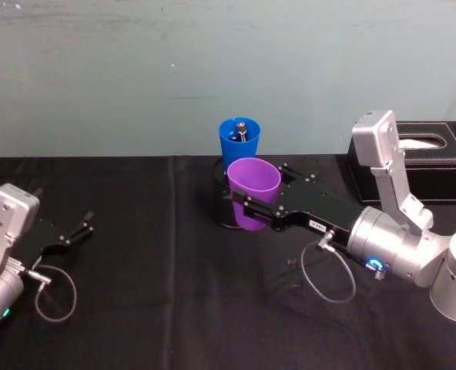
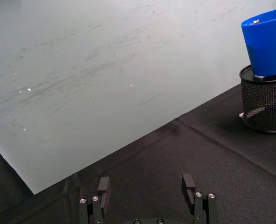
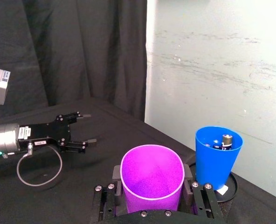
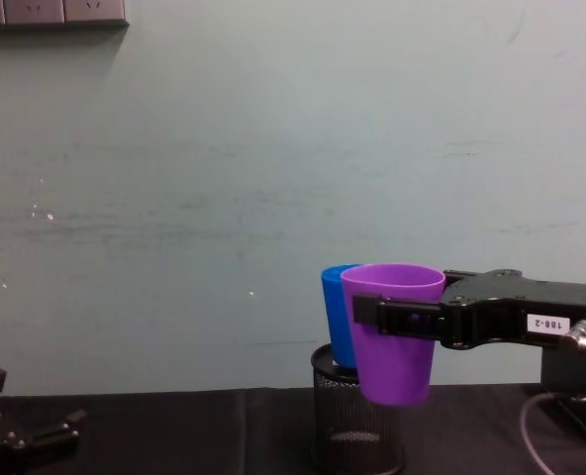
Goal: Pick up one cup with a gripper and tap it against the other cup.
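Purple cup (image 1: 253, 177) clamped in the right tool (image 1: 263, 193), off the tabletop (image 1: 151, 270).
It hangs just before the blue cup (image 1: 238, 142) on the mesh pen holder (image 4: 357, 426) near the far edge; the left tool (image 1: 80, 227) sits spread by the left edge.

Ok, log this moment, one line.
right end effector: shut on purple cup, raised | blue cup: on mesh holder | left end effector: open

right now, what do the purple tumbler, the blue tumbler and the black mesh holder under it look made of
Smooth tapered purple tumbler, in the right gripper: likely plastic, thin even wall, soft sheen. Tapered bright blue tumbler: likely plastic too, smooth, faint gloss. Black round holder under it: fine see-through mesh, probably metal. The left gripper sits open, parked at left.
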Robot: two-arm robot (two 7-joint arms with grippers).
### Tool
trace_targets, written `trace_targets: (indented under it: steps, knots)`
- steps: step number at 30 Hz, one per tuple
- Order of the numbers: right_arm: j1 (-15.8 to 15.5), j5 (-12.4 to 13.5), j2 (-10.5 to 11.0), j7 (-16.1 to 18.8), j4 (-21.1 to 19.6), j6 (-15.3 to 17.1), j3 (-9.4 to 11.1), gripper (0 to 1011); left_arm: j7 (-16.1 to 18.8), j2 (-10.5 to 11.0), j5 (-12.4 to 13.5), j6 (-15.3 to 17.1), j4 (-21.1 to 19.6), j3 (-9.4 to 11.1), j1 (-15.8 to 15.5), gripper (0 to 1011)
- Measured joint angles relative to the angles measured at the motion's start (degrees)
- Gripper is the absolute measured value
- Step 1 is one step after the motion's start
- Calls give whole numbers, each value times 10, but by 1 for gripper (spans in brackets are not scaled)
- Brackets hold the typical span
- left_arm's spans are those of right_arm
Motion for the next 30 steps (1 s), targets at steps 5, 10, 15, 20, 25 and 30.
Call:
trace_targets:
  steps: [5, 10, 15, 20, 25, 30]
  knots:
    - [0, 0, 0, 0, 0, 0, 0, 731, 0, 0, 0, 0, 0, 0, 0, 1000]
    - [0, 0, 0, 0, 0, 0, 0, 731, 0, 0, 0, 0, 0, 0, 0, 1000]
    - [0, 0, 0, 0, 0, 0, 0, 731, 0, 0, 0, 0, 0, 0, 0, 1000]
    - [0, 0, 0, 0, 0, 0, 0, 731, 0, 0, 0, 0, 0, 0, 0, 1000]
    - [0, 0, 0, 0, 0, 0, 0, 731, 0, 0, 0, 0, 0, 0, 0, 1000]
    - [0, 0, 0, 0, 0, 0, 0, 731, 0, 0, 0, 0, 0, 0, 0, 1000]
